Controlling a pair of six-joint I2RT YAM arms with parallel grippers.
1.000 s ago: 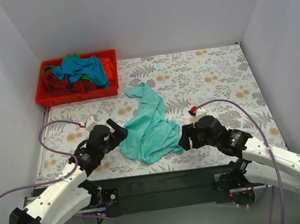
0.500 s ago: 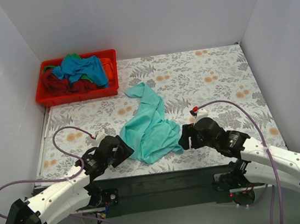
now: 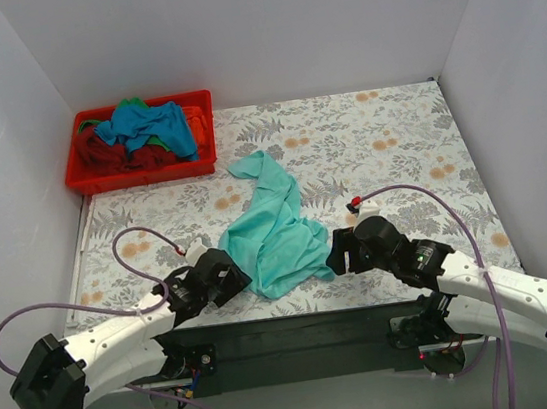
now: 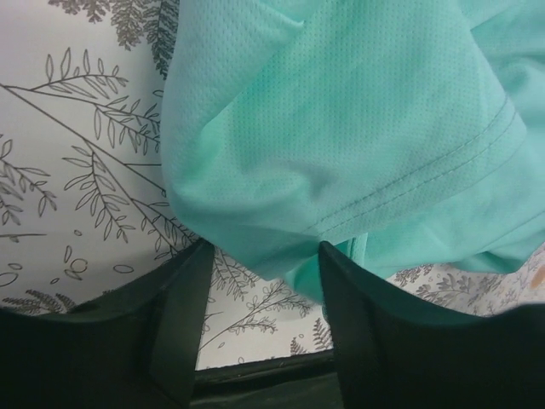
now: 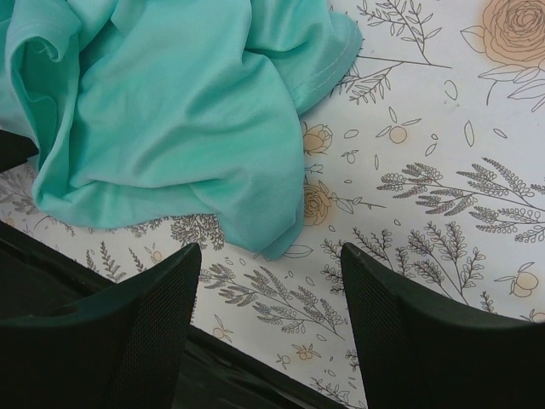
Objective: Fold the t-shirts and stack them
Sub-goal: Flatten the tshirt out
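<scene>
Across the whole floor of the white-walled cell, the flower-printed table (image 3: 396,138) is carrying everything else. Reaching in from its near edge, the left arm (image 3: 110,342) and the right arm (image 3: 496,286) are lying low and angling toward each other.

Between them the mint-teal shirt (image 3: 273,235) is lying crumpled near the front middle of the table, with one narrow part trailing away toward the back. At the back left corner the red bin (image 3: 73,175) is sitting, well apart from that shirt. It is holding a heap of cloth: a blue shirt (image 3: 157,124) is lying on top, a dark red shirt (image 3: 105,151) is showing at the left, an orange shirt (image 3: 198,124) at the right and a green shirt (image 3: 139,103) is peeking out at the back.

The left gripper (image 4: 266,256) is pressing up to the mint-teal shirt's near left edge. Its fingers (image 4: 183,324) are standing apart with a stitched hem bulging between them, but whether they are pinching it cannot be told.

The right gripper (image 5: 271,256) is hovering at the shirt's near right edge with its jaws spread wide. It is holding nothing, and a fold tip is lying just ahead of the gap.
</scene>
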